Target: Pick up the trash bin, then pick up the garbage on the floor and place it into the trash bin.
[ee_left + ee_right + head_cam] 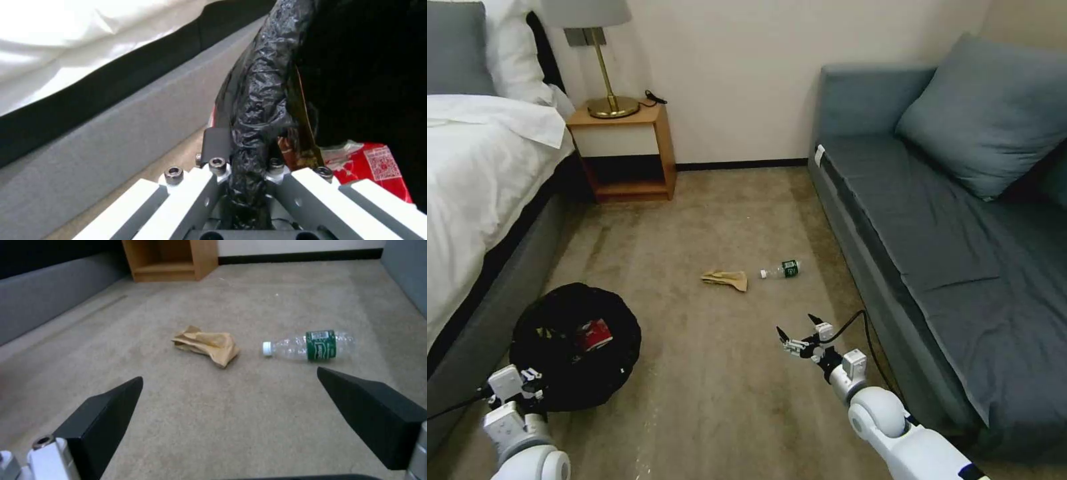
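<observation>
**Bin in hand, two pieces still on the carpet**

The bin (pixel 575 347) hung at the robot's left, close beside the bed (pixel 487 200), its black bag folded over the rim. The left gripper (pixel 247 166) was clenched on that rim: in the left wrist view the crinkled plastic ran straight between the two fingers, pinched tight. Whether the bin was lifted clear of the floor or resting on it could not be told from these views.

Inside it lay a red wrapper (pixel 594 335), and against the inner wall next to it a gold-brown wrapper (pixel 305 133). So, by my reading, the bin had been taken up and two pieces of garbage were already in.

Two pieces were left. The paper (pixel 725 279), tan and crumpled, lay mid-carpet, and the bottle (pixel 781 270) lay on its side just beside it, toward the sofa (pixel 934 220), cap pointing at the paper; the two were near but not touching.

The right gripper (pixel 802 331) hovered over the carpet short of both, on the robot's side of them, its black fingers (pixel 104 410) spread wide and holding nothing. In its wrist view the paper and bottle sat ahead between the fingertips, so either looked a fair next target.

The nightstand (pixel 624 150) stood at the far wall.
</observation>
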